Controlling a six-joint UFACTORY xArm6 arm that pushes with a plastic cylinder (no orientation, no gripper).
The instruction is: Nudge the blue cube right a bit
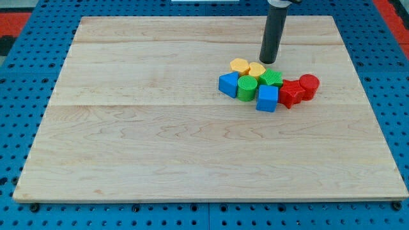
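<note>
Camera view: wooden board (160, 147) on a blue pegboard bench (25, 57), all blocks clustered right of centre, nearer the board's top edge than its bottom edge. My tip (267, 61) is down at board height at the top side of the cluster, just above the yellow blocks, apparently not touching any. No gripper on this rig, only the bare rod, so nothing opens or closes and nothing is held.

Two blue blocks. The blue cube (268, 98) sits at the cluster's bottom edge, looks to be touching the green cylinder (246, 87) on its left and the red star-like block (291, 93) on its right. The other blue block (227, 84), more wedge-like, is at the cluster's left end. A second green block (271, 78) lies just above the cube; a red cylinder (308, 85) is at the right end. Yellow blocks (239, 65) and (257, 69) sit at the top.

Key relation: cube lies below my tip, toward the board's bottom edge, with the green block between. A rightward push needs my tip on the cube's left face, now crowded by the green cylinder, so I'd judge a detour round the cluster is needed. Risk: the red star-like block gets shoved along.
</note>
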